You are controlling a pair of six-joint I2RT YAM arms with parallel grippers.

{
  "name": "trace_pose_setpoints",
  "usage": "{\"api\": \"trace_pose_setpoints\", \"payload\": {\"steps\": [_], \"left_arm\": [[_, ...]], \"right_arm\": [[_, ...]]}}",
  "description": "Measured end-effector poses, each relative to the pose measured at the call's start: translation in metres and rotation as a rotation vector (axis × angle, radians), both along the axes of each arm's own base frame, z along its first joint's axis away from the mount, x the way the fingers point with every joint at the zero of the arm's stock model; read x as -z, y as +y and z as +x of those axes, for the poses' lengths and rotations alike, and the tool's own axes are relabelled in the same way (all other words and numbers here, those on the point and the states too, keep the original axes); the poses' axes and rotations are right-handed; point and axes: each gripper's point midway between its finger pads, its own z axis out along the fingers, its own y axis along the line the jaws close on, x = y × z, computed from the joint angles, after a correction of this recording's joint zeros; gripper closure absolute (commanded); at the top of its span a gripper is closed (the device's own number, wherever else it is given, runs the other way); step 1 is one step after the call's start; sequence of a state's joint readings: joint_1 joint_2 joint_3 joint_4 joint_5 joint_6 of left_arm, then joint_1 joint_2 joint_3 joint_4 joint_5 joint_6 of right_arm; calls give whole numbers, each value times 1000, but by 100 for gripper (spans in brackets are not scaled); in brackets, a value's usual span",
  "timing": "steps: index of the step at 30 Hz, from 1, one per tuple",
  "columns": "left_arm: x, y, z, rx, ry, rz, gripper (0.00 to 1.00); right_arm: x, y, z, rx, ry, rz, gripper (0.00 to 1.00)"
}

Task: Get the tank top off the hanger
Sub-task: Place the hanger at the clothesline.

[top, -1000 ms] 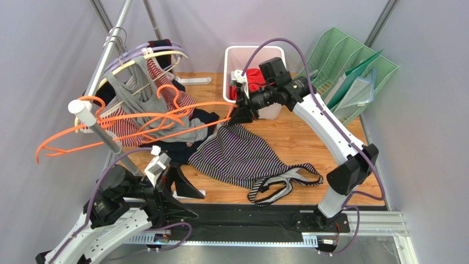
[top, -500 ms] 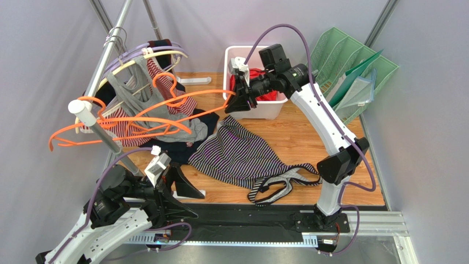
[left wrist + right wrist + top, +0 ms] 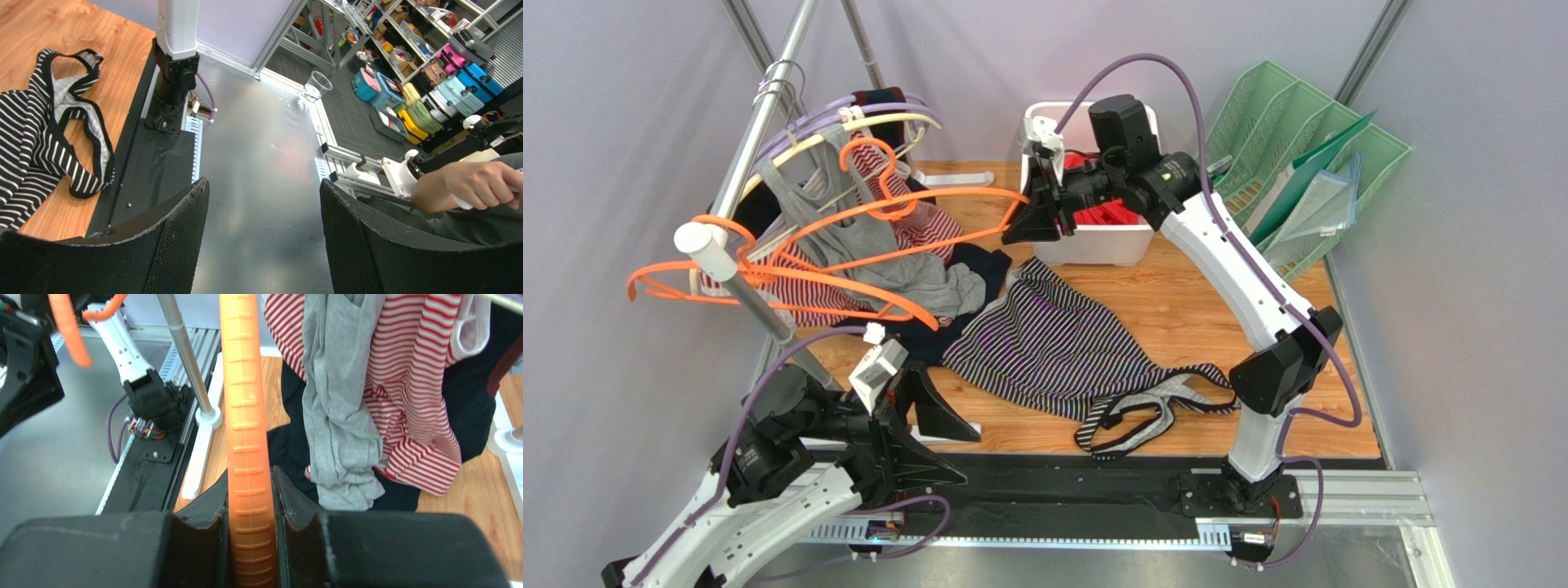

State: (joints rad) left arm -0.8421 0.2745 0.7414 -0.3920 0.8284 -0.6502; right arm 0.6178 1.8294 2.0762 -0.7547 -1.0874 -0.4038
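left gripper (image 3: 263, 196) idling high up, jaws apart, gripping nothing. right gripper (image 3: 250, 484) clamping bare orange hanger (image 3: 244, 404). striped tank top (image 3: 1051, 343) lying on counter (image 3: 1158, 368), off hanger. advising: keeping clamp firm, steering hanger clear of hung clothes (image 3: 824, 208).

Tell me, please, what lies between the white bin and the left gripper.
The black-and-white striped tank top, spread on the wooden table; the top view shows it.

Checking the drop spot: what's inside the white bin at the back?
Red cloth shows inside the white bin. The right arm crosses over it, so the rest of its inside is hidden.
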Motion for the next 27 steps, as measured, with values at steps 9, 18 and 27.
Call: {"api": "trace_pose_setpoints", "payload": {"steps": [9, 18, 27], "left_arm": [[-3, 5, -4, 0, -17, -22, 29], [-5, 8, -7, 0, -28, -35, 29], [-5, 8, -7, 0, -29, -36, 28]], "right_arm": [[-52, 40, -15, -2, -23, 112, 100], [-56, 67, -25, 28, 14, 117, 100], [-51, 96, -46, 6, 43, 110, 100]]}}
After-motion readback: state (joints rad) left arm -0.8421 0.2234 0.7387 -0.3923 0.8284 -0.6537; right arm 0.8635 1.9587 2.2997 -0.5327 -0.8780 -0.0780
